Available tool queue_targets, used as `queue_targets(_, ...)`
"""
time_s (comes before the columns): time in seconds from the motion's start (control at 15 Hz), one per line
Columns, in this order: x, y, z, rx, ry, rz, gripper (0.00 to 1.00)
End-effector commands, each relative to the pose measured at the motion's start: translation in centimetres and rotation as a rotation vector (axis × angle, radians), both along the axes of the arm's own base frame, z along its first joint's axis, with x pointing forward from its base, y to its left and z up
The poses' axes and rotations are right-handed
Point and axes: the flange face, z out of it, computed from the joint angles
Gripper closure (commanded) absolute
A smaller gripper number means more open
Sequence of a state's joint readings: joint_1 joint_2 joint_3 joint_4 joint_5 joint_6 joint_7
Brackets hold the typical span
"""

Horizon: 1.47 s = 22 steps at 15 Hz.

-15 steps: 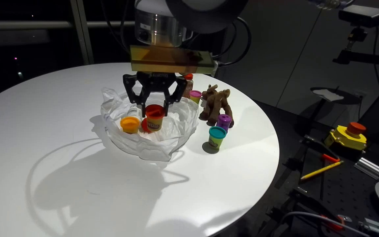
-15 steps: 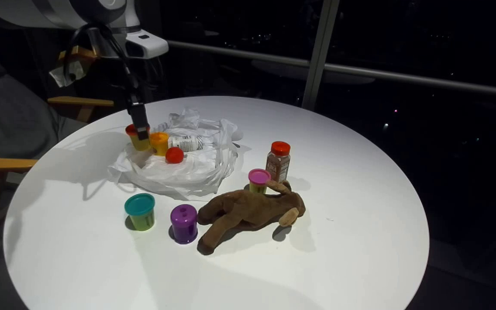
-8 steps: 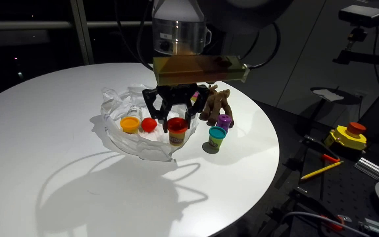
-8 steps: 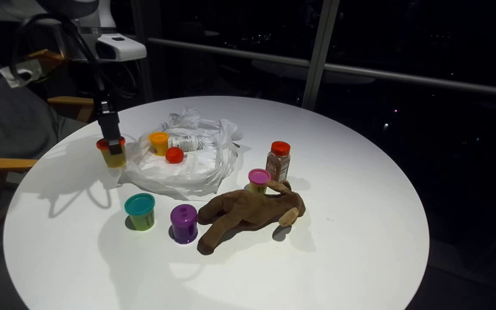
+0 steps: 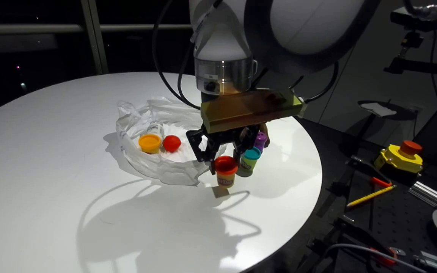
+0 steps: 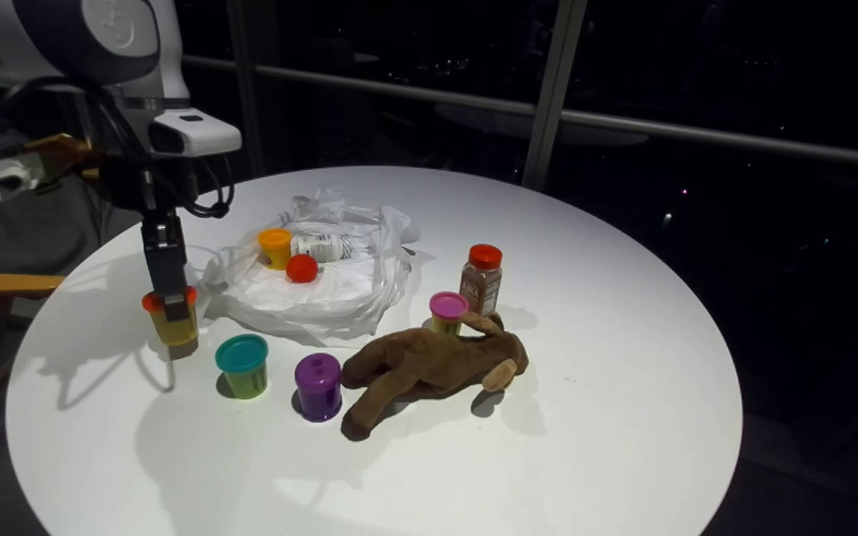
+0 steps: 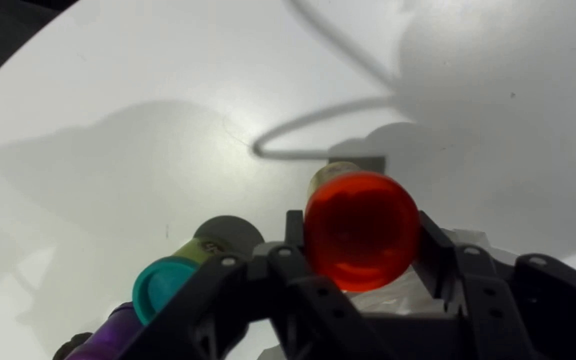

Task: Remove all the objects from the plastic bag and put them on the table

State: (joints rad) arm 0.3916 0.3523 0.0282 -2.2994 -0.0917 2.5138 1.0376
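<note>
Jaws half parted, the hand (image 5: 225, 163) clasps a red-lidded tub (image 5: 226, 179) over the table (image 5: 55, 136) — just beside the plastic bag (image 5: 176, 173).

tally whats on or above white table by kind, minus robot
Tubs: 4 (red-lidded, orange-lidded, teal-lidded, pink-lidded)
Red-capped bottle: 1
White cylinder: 1
Round red piece: 1
Purple canister: 1
Plush animal: 1
Plastic bag: 1
Total: 10

In the plastic bag (image 6: 328, 305), a bottle (image 6: 322, 248) lies seemingly against a tub (image 6: 275, 250).
</note>
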Motion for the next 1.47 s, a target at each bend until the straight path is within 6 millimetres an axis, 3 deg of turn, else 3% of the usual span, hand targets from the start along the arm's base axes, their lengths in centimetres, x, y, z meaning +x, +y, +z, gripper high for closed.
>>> queue_targets(0.0,0.4,-1.1,-1.4,0.001,0.007,-0.001,0.64)
queue_targets(0.07,0.4,-1.4,-1.9,0.002,0.014,-0.003,0.36)
queue_targets(0.13,0.4,-1.6,-2.4,0.002,0.022,-0.005,0.21)
queue_targets(0.33,0.3,-1.9,-2.0,-0.011,-0.002,-0.003,0.01)
queue_targets(0.6,1.0,-1.3,0.9,-0.099,-0.057,0.15,0.0)
queue_targets(0.8,2.9,-0.8,3.3,-0.123,-0.095,0.217,0.0)
queue_targets(1.2,9.0,0.2,6.6,-0.024,-0.264,0.055,0.0)
queue_targets(1.4,12.5,1.1,7.1,0.012,-0.308,-0.025,0.0)
